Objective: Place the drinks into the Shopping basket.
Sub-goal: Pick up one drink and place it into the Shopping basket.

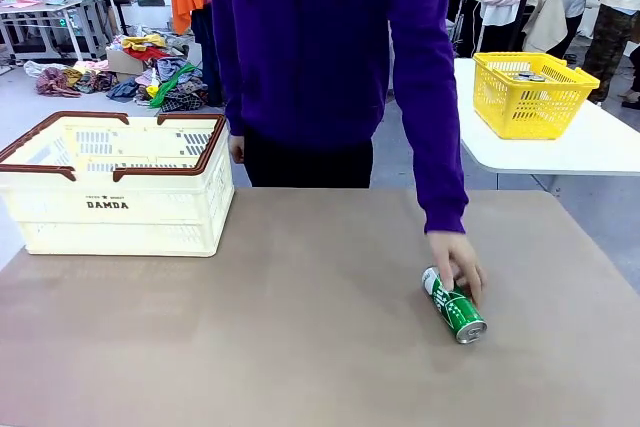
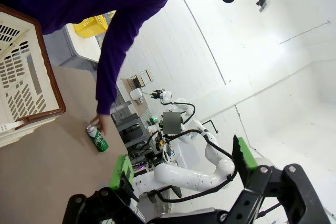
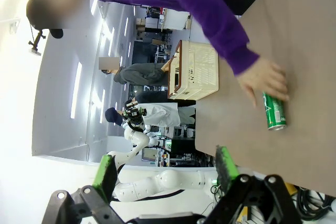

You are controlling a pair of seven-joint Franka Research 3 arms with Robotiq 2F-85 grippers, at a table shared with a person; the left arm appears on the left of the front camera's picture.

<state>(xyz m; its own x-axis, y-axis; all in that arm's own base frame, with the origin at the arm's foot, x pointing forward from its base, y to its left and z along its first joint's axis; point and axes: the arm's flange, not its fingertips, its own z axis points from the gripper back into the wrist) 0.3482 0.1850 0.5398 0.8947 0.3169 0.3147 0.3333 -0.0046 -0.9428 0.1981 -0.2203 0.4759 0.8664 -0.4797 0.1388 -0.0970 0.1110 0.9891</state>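
Plainly empty, left pincer [image 2: 182, 162], right pincer [image 3: 165, 171], agape

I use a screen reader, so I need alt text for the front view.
A person in a purple sweater rests a hand on a green drink can lying on its side on the brown table. A cream DAMDA shopping basket with reddish-brown rim stands at far left.

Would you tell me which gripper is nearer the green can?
Right, apparently. The green can lies at the robot's right side, nearer the right gripper; the left gripper views it from farther off.
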